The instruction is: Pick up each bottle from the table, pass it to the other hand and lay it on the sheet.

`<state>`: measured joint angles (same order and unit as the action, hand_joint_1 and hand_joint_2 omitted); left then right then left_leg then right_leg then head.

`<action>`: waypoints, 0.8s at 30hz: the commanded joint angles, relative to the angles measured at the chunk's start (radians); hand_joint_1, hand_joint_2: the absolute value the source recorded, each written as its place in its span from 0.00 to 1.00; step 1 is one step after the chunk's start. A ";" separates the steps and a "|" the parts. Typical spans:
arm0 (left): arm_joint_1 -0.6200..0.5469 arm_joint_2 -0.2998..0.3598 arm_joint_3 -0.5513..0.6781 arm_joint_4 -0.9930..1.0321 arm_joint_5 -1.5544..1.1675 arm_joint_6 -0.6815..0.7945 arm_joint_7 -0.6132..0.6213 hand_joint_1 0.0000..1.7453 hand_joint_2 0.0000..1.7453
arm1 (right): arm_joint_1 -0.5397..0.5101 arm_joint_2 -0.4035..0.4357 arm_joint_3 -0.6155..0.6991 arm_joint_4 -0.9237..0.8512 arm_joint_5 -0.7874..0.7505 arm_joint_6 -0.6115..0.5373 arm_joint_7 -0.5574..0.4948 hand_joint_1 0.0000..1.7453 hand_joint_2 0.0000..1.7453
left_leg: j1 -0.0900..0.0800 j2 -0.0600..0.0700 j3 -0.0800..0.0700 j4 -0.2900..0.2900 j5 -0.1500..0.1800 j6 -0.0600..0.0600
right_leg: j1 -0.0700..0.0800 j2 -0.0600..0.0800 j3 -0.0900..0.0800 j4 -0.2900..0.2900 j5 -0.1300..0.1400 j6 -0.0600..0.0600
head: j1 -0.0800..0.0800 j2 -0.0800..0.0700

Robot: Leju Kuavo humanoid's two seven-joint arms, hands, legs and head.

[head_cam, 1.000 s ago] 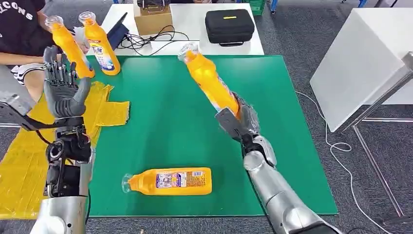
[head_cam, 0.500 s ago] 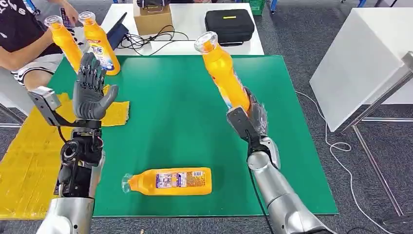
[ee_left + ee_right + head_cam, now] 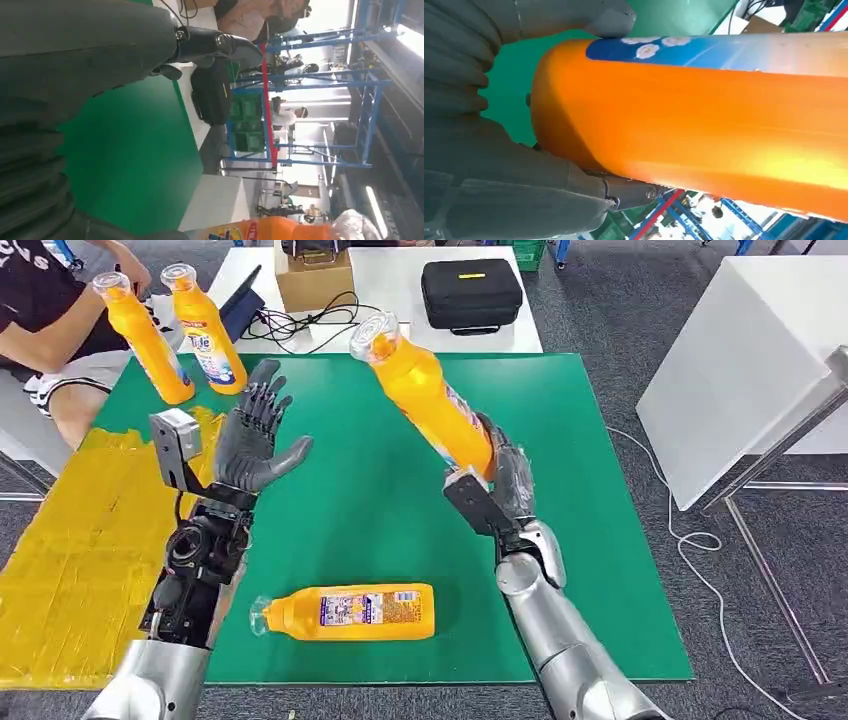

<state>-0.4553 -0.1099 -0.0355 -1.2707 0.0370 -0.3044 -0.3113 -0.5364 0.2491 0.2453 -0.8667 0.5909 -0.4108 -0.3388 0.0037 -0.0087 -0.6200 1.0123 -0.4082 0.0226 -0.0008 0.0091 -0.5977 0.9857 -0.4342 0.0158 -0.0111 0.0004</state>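
right hand [image 3: 500, 480] gripping orange bottle [image 3: 425, 395] tilted over green mat [image 3: 350, 510] centre | left hand [image 3: 255, 435] spread wide, holding nothing, near mat's left edge

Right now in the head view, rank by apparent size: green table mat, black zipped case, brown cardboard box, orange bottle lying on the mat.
1. Green table mat, by far largest.
2. Orange bottle lying on the mat.
3. Black zipped case, though it sits farther away, so unsure.
4. Brown cardboard box, partly cropped.
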 commanded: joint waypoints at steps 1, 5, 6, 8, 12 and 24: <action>-0.033 -0.003 -0.071 0.057 -0.020 -0.006 -0.006 0.00 1.00 | -0.039 -0.004 0.066 0.040 0.017 0.007 -0.026 1.00 1.00 | 0.000 -0.001 0.003 0.000 -0.001 -0.001 | 0.000 -0.002 0.003 0.000 -0.001 0.000 | 0.000 0.000; -0.023 0.012 -0.097 0.046 -0.021 -0.008 -0.011 0.00 1.00 | -0.055 0.008 0.098 0.071 0.029 0.000 -0.035 1.00 1.00 | 0.000 0.001 0.006 0.000 -0.002 -0.001 | 0.000 -0.001 0.006 0.000 -0.002 0.000 | 0.000 0.000; -0.020 0.015 -0.101 0.044 -0.017 -0.009 -0.015 0.00 1.00 | -0.059 0.011 0.112 0.079 0.034 0.004 -0.037 1.00 1.00 | 0.000 0.001 0.003 0.000 -0.001 -0.001 | 0.000 0.000 0.004 0.000 -0.001 0.000 | 0.000 0.000; -0.011 0.014 -0.106 0.032 -0.009 -0.012 -0.024 0.00 1.00 | -0.069 0.022 0.141 0.096 0.065 -0.007 -0.026 1.00 1.00 | 0.000 0.001 0.003 -0.001 -0.001 -0.001 | 0.000 0.000 0.003 0.000 -0.001 0.000 | 0.000 0.000; -0.004 0.010 -0.113 0.014 0.001 -0.016 -0.026 0.00 1.00 | -0.078 0.034 0.156 0.117 0.080 -0.021 -0.011 1.00 1.00 | 0.000 0.001 0.002 0.000 -0.001 -0.001 | 0.000 0.001 0.002 0.000 -0.001 0.000 | 0.000 0.000; 0.029 0.000 -0.169 -0.085 0.016 -0.029 -0.014 0.00 1.00 | -0.097 0.034 0.187 0.169 0.093 -0.041 -0.012 1.00 1.00 | 0.000 0.000 0.004 0.000 -0.002 -0.001 | 0.000 -0.001 0.005 -0.001 -0.002 0.000 | 0.000 0.000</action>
<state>-0.4138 -0.1156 -0.1640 -1.3493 0.0496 -0.3346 -0.3330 -0.5715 0.2926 0.3975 -0.7927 0.6859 -0.4444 -0.3491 0.0036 -0.0094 -0.6206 1.0122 -0.4082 0.0226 -0.0009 0.0089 -0.5975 0.9857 -0.4343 0.0158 -0.0107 0.0004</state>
